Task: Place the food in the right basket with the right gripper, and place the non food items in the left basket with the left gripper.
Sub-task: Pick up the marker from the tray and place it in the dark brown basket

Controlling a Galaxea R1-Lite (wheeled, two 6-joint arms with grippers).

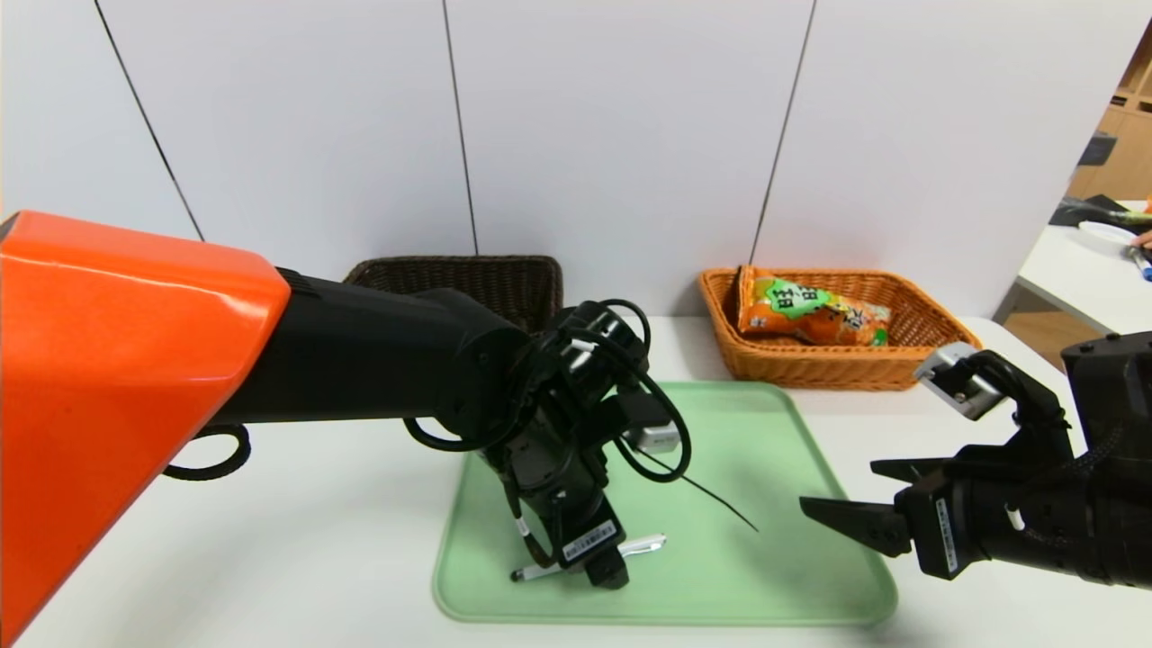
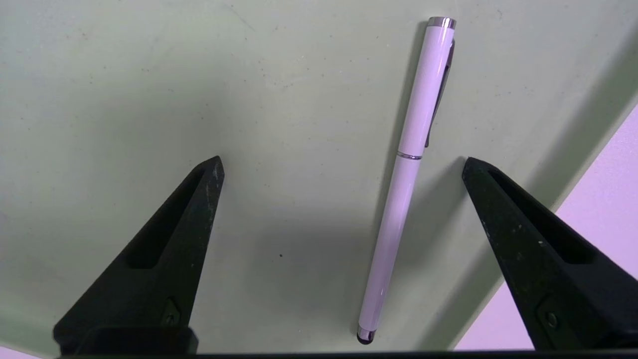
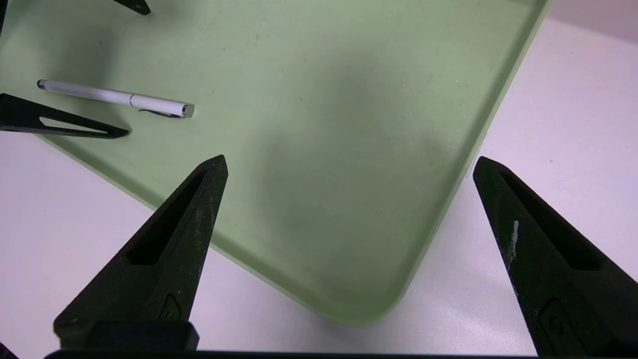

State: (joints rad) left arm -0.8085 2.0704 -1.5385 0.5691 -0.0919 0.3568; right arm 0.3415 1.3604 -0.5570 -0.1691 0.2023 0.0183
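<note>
1. Left wrist view: While the pen (image 2: 409,157) lies flat on the green tray (image 2: 299,99), the left gripper (image 2: 343,158) hangs over it with jaws spread wide, nothing pinched. Pen sits between the two fingers, off-centre, nearer the finger on the tray-edge side. Long axis runs roughly across the closing direction, slightly slanted, so closing should meet the barrel's sides, not its ends. Likely needs a small shift toward that nearer finger, or the nearer finger will do most of the sweeping and may roll it. Height above the tray is hard to judge here; contact can't be confirmed.

2. Head view: pen partly covered by the left gripper, both ends poking out, silver clip end toward the robot's right. Left arm is clearly nearer. Left basket (image 1: 542,292), the pen's target as a non-food item, is behind the tray on the left side, partly hidden by the arm. Snack bag (image 1: 814,315) already in the right basket (image 1: 814,367). Right gripper (image 1: 839,486) idle by the tray's right edge, jaws apart, empty.

3. Right wrist view: pen well outside the right gripper's jaws, over by the left gripper's fingers, which straddle it. Confirms left-arm pick; judged step is lower, centre, close.
</note>
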